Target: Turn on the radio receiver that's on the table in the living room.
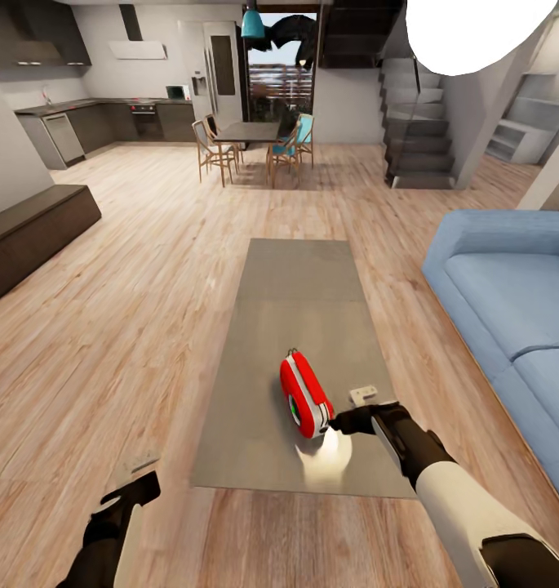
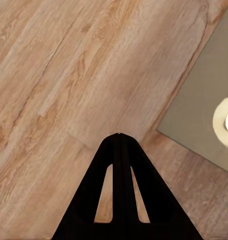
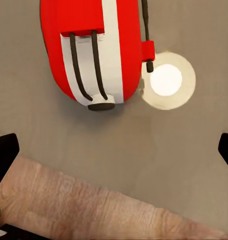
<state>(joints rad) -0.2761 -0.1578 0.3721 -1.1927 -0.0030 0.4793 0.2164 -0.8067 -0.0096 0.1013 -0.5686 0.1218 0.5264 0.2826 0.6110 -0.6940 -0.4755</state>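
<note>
While your right gripper (image 1: pixel 338 424) hangs just beside the near end of the radio receiver (image 1: pixel 305 395), your left gripper (image 1: pixel 139 482) waits well apart from it, out over the wood floor (image 1: pixel 132 286) past the table's near left corner. So your right arm is the nearer one, and this job looks like it belongs to that arm.

You can see the radio receiver sitting on the table (image 1: pixel 303 278), on the half of the grey top closest to you and a bit toward the sofa (image 1: pixel 507 294) side. Its long way runs from near you to far from you, tipped a little to the left at the far end. From your right gripper, the radio lies just to the left and a little ahead.

Look at your right wrist view: the radio receiver (image 3: pixel 96 50) sits straight ahead of the fingers, with its thin wire handle (image 3: pixel 86 65) facing the camera and a bright round spot of light (image 3: pixel 166 80) shining on the table (image 3: pixel 114 150) beside it. The two dark fingertips (image 3: pixel 4 155) sit far out at each edge, so your right gripper is spread wide and holds nothing.

In your left wrist view, your left gripper (image 2: pixel 119 136) has its two fingers pressed together at the tips, with nothing between them.

You may only need a small reach forward to touch the radio's near end.
</note>
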